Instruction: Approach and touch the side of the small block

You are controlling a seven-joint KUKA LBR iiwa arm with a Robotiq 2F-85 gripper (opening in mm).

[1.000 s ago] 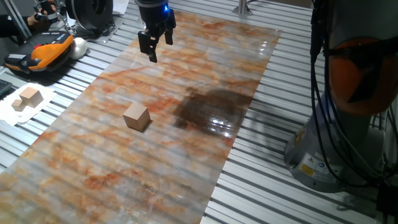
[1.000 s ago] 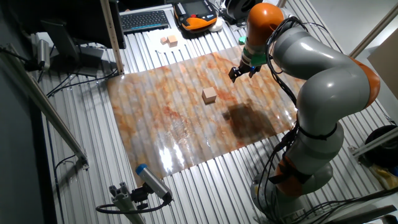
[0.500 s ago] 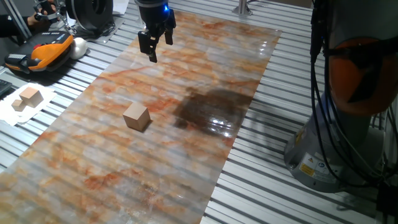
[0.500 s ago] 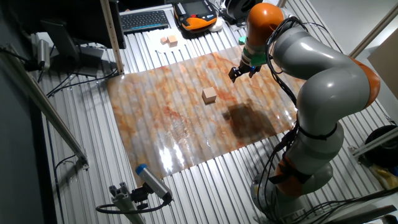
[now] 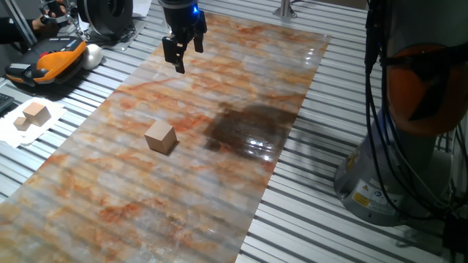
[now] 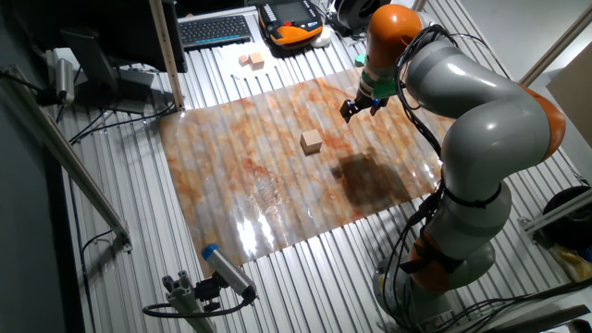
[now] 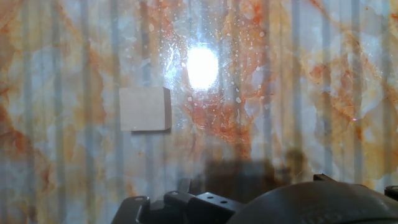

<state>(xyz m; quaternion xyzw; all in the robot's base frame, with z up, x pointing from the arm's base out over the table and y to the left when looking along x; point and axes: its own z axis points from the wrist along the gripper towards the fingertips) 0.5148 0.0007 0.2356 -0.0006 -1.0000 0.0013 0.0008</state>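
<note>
The fingers [image 5: 183,55] hang in the air above the far part of the marbled sheet [image 5: 219,183], spread apart and holding nothing. In the other fixed view the fingers [image 6: 356,108] also show a gap between them.

The small block [image 5: 160,136] stands alone on the sheet, well apart from the fingers and lower than them. In the hand view the small block [image 7: 145,109] appears to the left of the centre, not under the hand, so the approach is not yet lined up.

I think the main danger is the descent. If the arm comes down too steeply, a fingertip may land on the top of the cube instead of its side. The sheet looks glossy, with a strong light reflection [image 7: 202,67], so the light cube may slide or turn when touched with too much speed. A touch near a sharp corner could also rotate it.

On the table [image 5: 344,241] a pair of pale blocks [image 5: 31,115] lies on white paper, far to the side; it could be mistaken for the target.
</note>
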